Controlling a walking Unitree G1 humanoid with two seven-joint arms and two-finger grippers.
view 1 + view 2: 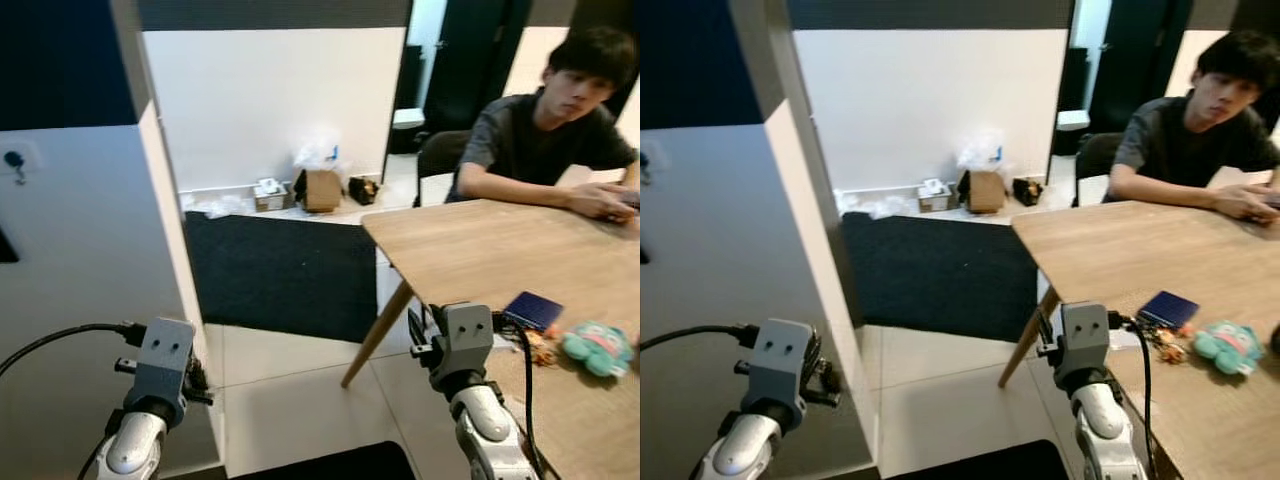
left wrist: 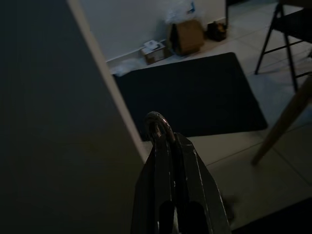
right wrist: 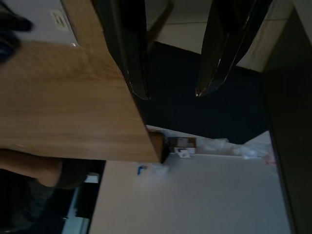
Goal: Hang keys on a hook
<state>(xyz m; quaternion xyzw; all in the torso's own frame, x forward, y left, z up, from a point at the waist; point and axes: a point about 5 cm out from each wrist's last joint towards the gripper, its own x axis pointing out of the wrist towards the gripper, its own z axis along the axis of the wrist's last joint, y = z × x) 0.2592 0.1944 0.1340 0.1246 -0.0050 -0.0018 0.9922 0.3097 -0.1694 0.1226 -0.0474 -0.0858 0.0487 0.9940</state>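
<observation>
A small bunch of keys (image 1: 540, 346) lies on the wooden table (image 1: 470, 250), between a teal plush toy (image 1: 597, 350) and a dark blue wallet (image 1: 533, 309). A small dark hook (image 1: 15, 162) sits high on the white wall panel (image 1: 80, 260) at my far left. My right gripper (image 3: 170, 92) is open, held low at the table's near left edge, left of the keys and empty. My left gripper (image 2: 163, 131) is shut, low beside the panel's outer corner and well below the hook.
A person (image 1: 560, 120) sits at the table's far side with hands on the top. A black rug (image 1: 290, 270) covers the floor ahead. A cardboard box (image 1: 322, 188) and clutter line the back wall. A slanted table leg (image 1: 378, 335) stands between my arms.
</observation>
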